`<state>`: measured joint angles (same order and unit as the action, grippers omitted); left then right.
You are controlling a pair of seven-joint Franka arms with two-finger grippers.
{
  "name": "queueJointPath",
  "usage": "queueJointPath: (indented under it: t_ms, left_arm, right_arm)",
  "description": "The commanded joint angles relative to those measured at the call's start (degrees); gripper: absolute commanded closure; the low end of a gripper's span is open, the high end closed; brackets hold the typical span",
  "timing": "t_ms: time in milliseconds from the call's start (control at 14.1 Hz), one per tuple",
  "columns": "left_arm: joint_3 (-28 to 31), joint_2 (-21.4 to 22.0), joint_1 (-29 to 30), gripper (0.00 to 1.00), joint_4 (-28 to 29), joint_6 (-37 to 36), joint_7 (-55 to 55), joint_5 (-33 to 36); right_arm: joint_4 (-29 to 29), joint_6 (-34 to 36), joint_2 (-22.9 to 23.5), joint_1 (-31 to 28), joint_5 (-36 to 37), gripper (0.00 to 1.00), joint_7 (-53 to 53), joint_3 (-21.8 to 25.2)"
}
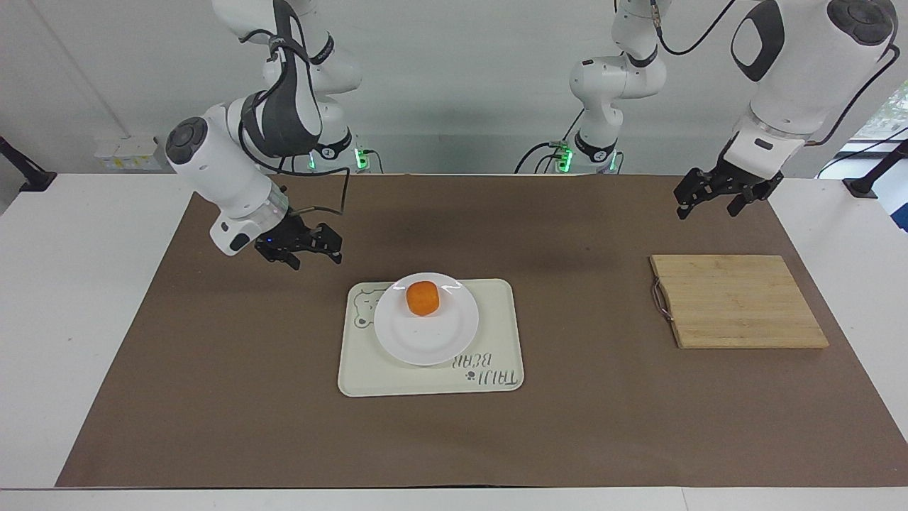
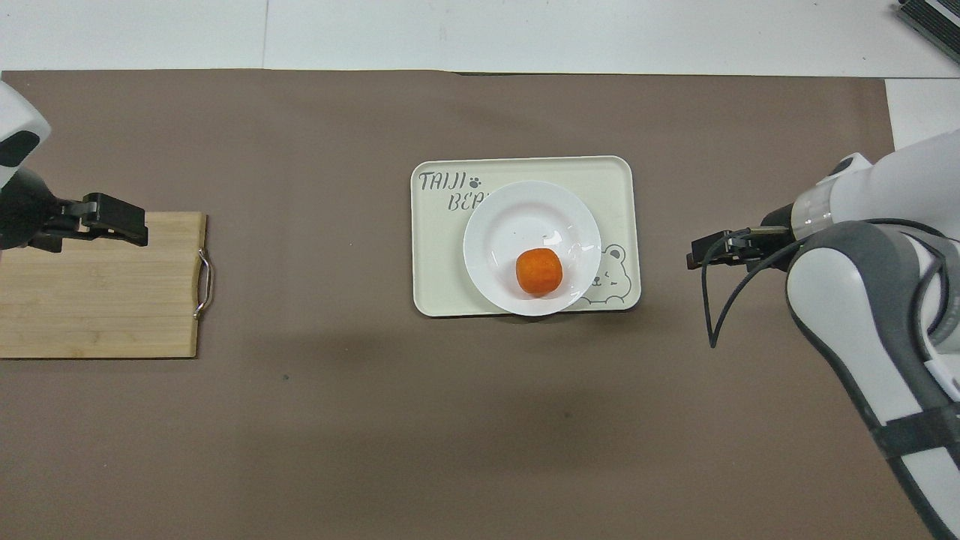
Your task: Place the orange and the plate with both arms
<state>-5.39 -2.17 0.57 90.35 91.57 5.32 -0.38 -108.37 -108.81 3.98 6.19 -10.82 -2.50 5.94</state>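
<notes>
The orange [image 1: 423, 297] sits on the white plate [image 1: 428, 337], toward the plate's edge nearer the robots. The plate rests on the cream tray [image 1: 496, 333] at mid-table. In the overhead view the orange [image 2: 538, 271] lies on the plate [image 2: 517, 217] over the tray [image 2: 435, 255]. My right gripper [image 1: 316, 260] is open and empty, raised over the brown mat beside the tray, toward the right arm's end; it also shows in the overhead view [image 2: 694, 259]. My left gripper [image 1: 707, 211] is open and empty, raised over the mat by the cutting board, and waits [image 2: 135, 225].
A wooden cutting board [image 1: 738, 301] with a metal handle lies toward the left arm's end [image 2: 97, 300]. The white bases of my two arms, with green lights [image 1: 599, 142], stand at the robots' edge of the table. The brown mat [image 1: 454, 440] covers most of the table.
</notes>
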Motion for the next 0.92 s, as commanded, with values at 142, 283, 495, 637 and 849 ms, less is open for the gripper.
queueJointPath:
  t_ms: [142,283,495,637,849]
  left_arm:
    - [-0.41,0.15,0.66,0.0,0.09,0.54,-0.48,0.55]
    - [-0.41,0.15,0.66,0.0,0.09,0.54,-0.48,0.55]
    - [-0.41,0.15,0.66,0.0,0.09,0.54,-0.48,0.55]
    - [-0.41,0.15,0.66,0.0,0.09,0.54,-0.48,0.55]
    - [-0.41,0.15,0.66,0.0,0.09,0.54,-0.48,0.55]
  right_arm:
    - [1.92,5.7,-4.59,-4.69,8.0,0.0,0.74,-0.49]
    - [6.31,9.12,-4.77,-5.31,8.98,0.0,0.74,-0.49]
    - [11.41,12.82,-4.94,-5.4,9.42,0.0,0.83,-0.4]
    - [15.45,16.59,-4.94,-5.49,10.03,0.0,0.92,-0.4]
    - [17.93,20.56,-7.48,-5.4,13.35,0.0,0.92,-0.49]
